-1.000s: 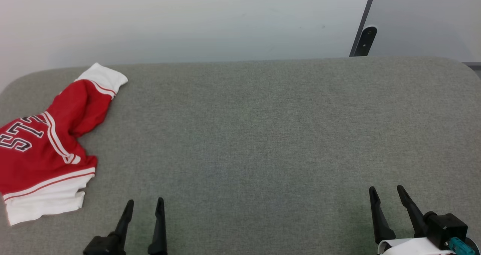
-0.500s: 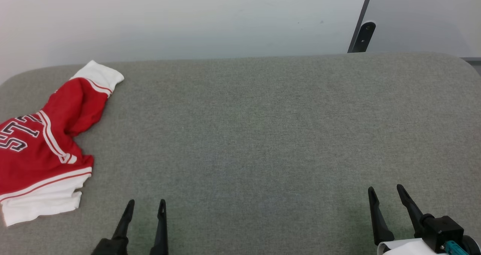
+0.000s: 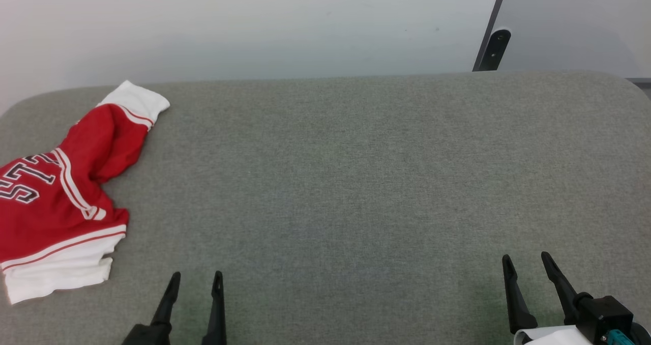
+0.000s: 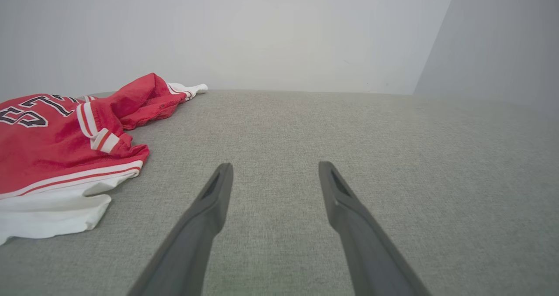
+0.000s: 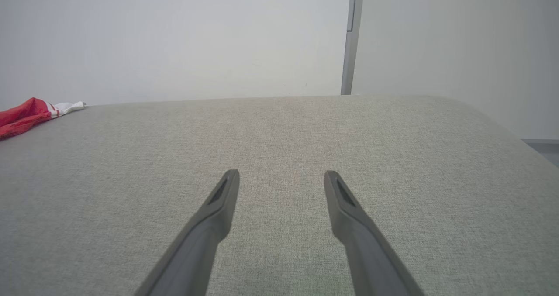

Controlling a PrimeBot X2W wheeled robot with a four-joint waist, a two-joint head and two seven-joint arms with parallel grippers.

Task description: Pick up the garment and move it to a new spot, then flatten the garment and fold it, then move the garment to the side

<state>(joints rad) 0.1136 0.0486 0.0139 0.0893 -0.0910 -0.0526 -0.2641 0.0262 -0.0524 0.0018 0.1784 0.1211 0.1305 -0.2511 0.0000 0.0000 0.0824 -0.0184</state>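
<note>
The garment (image 3: 56, 202) is a red jersey shirt with white striped sleeve ends and black block letters, lying crumpled at the far left of the grey surface. In the left wrist view the garment (image 4: 61, 143) lies to the left of my fingers. A red and white tip of the garment (image 5: 30, 112) peeks in at the left edge of the right wrist view. My left gripper (image 3: 197, 279) stands open near the front edge, to the right of the shirt and apart from it. My right gripper (image 3: 525, 261) is open at the lower right, with nothing between its fingers.
The grey fabric-covered table (image 3: 346, 172) has rounded far corners and meets a pale wall. A dark bracket (image 3: 493, 50) on a slanted post stands behind the far right edge.
The head view shifted slightly, so the camera moved. Both grippers stay open and sit a touch lower in the picture. The shirt lies as before.
</note>
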